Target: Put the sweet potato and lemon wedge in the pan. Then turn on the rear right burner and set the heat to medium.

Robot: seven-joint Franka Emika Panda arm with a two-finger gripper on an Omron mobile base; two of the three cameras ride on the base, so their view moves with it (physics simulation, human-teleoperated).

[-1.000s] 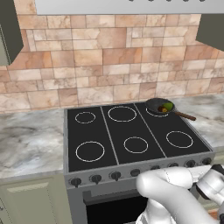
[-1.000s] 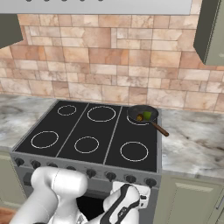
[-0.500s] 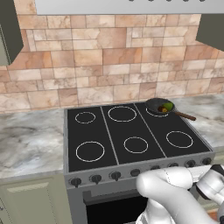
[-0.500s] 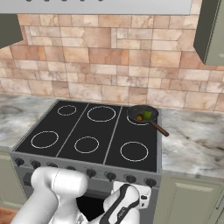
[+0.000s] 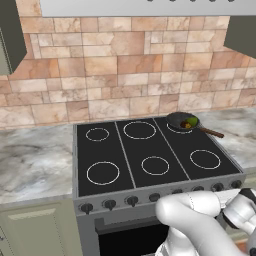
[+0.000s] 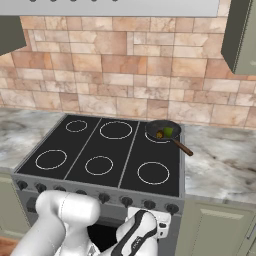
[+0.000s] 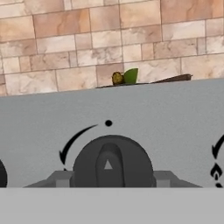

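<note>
A black glass cooktop (image 5: 150, 155) filled the middle of both base views, set in a marble surface (image 5: 35, 160). The pan (image 6: 162, 131) sat on the rear right burner (image 6: 159, 136), upper right of centre, holding the sweet potato (image 6: 159, 134) and lemon wedge (image 6: 168, 131). In the hand view, the claw (image 7: 108, 177) had its fingers (image 7: 57, 178) beside a dark knob (image 7: 113, 162); whether it gripped, I cannot tell.
</note>
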